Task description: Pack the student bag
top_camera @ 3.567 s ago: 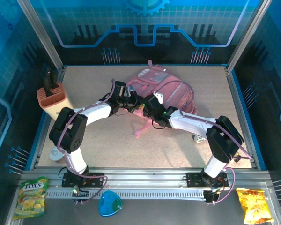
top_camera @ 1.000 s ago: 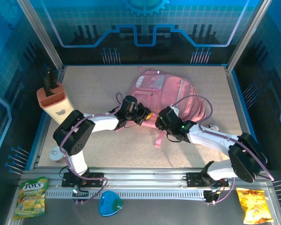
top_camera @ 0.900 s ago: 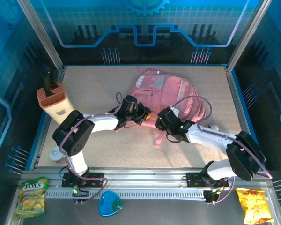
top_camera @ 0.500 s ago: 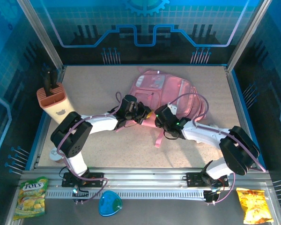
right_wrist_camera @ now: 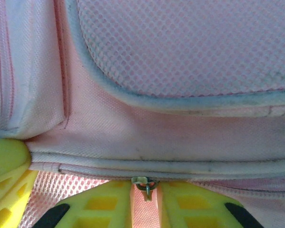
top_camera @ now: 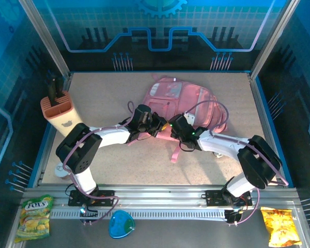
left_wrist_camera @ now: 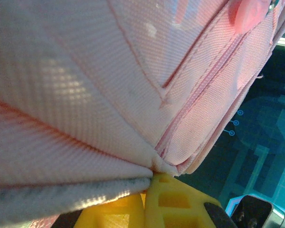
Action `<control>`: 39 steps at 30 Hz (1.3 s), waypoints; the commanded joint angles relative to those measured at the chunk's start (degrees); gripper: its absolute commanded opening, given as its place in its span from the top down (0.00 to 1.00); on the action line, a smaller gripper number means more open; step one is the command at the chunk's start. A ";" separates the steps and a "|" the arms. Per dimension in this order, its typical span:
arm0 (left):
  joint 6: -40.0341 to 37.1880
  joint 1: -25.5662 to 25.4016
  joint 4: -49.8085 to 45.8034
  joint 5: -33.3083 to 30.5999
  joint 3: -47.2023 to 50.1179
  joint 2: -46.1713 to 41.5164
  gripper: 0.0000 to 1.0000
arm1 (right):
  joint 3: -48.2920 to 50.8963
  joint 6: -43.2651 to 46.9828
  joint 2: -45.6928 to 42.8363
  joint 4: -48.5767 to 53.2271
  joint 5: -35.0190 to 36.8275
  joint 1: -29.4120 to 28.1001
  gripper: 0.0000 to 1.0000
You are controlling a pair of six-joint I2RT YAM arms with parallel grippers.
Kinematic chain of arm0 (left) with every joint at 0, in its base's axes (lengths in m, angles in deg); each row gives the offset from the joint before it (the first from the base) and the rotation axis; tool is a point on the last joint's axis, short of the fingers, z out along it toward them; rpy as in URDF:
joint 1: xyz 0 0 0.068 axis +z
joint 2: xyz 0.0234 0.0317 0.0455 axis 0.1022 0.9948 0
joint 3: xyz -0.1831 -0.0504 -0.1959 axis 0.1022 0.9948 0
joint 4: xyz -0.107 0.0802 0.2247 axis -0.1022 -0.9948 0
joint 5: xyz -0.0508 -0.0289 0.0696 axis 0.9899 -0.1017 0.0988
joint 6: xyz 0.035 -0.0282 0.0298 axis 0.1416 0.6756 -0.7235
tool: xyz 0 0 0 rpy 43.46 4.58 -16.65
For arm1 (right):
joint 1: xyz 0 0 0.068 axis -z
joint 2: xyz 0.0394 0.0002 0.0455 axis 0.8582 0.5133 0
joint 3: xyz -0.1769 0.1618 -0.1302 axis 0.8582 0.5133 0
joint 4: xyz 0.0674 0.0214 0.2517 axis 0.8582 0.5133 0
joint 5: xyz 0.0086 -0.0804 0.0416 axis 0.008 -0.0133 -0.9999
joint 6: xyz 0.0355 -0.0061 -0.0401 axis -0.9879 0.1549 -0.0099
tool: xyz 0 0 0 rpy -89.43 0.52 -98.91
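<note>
"Fox's" brand, on green snack packet [top_camera: 35, 217]

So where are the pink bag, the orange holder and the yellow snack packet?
pink bag [top_camera: 181, 98], overhead view, its front panel.
orange holder [top_camera: 59, 118], overhead view, its side wall.
yellow snack packet [top_camera: 280, 227], overhead view, its middle.

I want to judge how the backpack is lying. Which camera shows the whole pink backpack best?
Top external: the student bag shows almost whole, flat on the table. Left wrist sees its fabric folds close up; right wrist sees its mesh panel and zip pull between the fingers of the right gripper.
</note>
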 commanded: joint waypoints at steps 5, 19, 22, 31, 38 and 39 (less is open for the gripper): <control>-1.89 0.24 0.33 -1.43 -1.05 -2.27 1.00 | -3.46 -1.87 0.48 6.84 5.96 0.76 0.95; -5.92 7.63 -1.71 -0.25 -1.19 -1.92 1.00 | 8.37 3.31 -13.54 16.15 7.37 6.91 0.99; -6.10 7.89 -1.74 0.46 -1.14 -1.70 1.00 | 8.18 8.25 -13.47 13.98 4.36 9.11 0.99; -6.47 7.98 -2.08 1.56 -1.75 -1.43 1.00 | 5.56 15.82 -10.55 11.01 -3.81 10.06 0.77; -6.75 8.15 -2.51 1.85 -2.11 -1.52 1.00 | 6.00 15.99 -8.62 9.22 -6.56 10.65 0.74; -6.82 8.16 -2.60 1.87 -2.11 -1.58 1.00 | 5.94 16.62 -8.31 8.65 -7.54 10.85 0.74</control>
